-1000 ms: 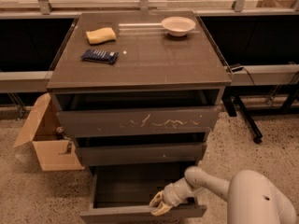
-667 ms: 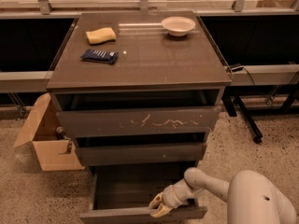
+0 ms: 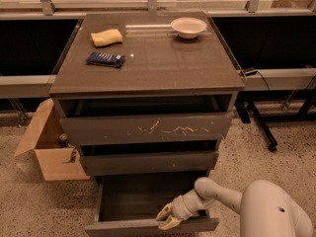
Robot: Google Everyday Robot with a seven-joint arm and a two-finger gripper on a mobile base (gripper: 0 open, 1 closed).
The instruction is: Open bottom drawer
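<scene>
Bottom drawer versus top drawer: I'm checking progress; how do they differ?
The bottom drawer is pulled well out, its inside showing; the top drawer is not. The top drawer's front bears white scratches; the bottom drawer's is plain. The gripper sits at the bottom drawer's front edge, not the top drawer's. Both are dark, handleless.

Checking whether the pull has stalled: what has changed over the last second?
Only the gripper has changed: it has opened. The hand stays at the front panel of the bottom drawer, which stands pulled out as far as before. The sponge, bowl and dark packet on the cabinet have not moved.
</scene>
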